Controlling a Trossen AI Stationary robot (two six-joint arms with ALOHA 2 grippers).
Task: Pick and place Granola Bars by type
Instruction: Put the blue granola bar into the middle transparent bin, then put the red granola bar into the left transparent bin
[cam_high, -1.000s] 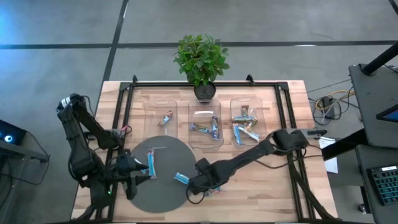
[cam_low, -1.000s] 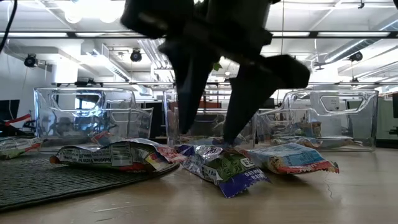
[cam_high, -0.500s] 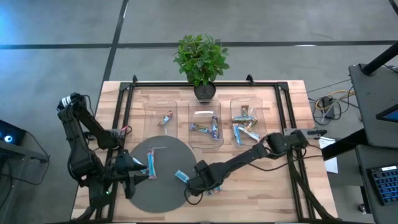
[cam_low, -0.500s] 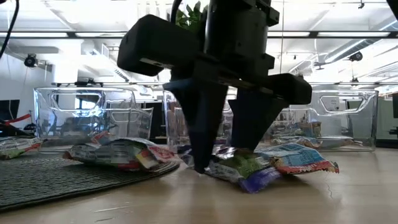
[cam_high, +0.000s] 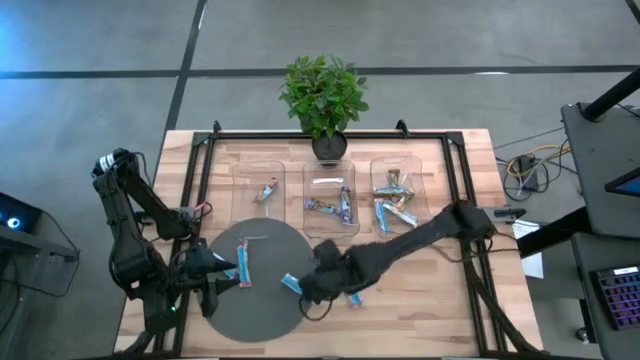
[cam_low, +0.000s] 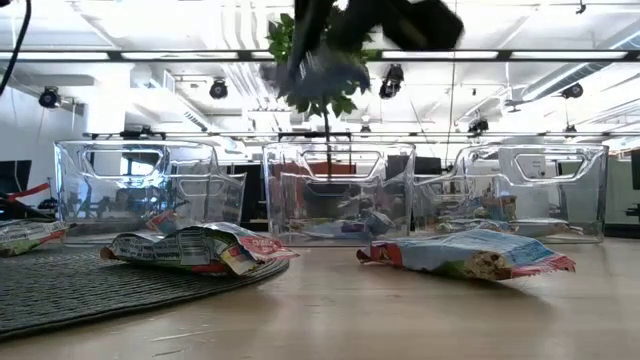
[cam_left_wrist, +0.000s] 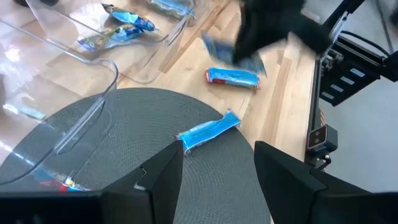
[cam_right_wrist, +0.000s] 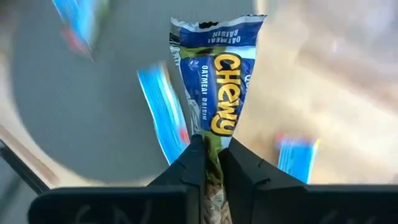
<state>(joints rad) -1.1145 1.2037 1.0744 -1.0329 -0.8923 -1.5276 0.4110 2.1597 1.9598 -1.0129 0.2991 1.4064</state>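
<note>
My right gripper (cam_high: 322, 283) hangs above the right edge of the round grey mat (cam_high: 262, 300), shut on a blue Chewy granola bar (cam_right_wrist: 214, 74). Below it one blue bar (cam_high: 292, 285) lies flat on the mat. Another (cam_high: 355, 299) lies on the wood beside it. A third blue bar (cam_high: 245, 262) lies on the mat in front of my left gripper (cam_high: 222, 283), which is open (cam_left_wrist: 217, 180) and touches nothing. More bars lie in three clear trays (cam_high: 330, 205) at the back. My right gripper pinches the Chewy bar around its middle between its two fingers. The fingers slant downward from above, along the bar. The bar sticks out past the fingertips and hangs clear of the table (cam_low: 322, 72).
A potted plant (cam_high: 323, 95) stands behind the middle tray. A black frame (cam_high: 205, 160) runs along the table's left, right and far sides. Bare wood lies at the near right of the table (cam_high: 430, 310).
My right gripper has come down over a bar on the wood beside the mat, shut on it, and risen with it. That bar is now lifted clear of the table. The neighbouring bars stay lying flat.
</note>
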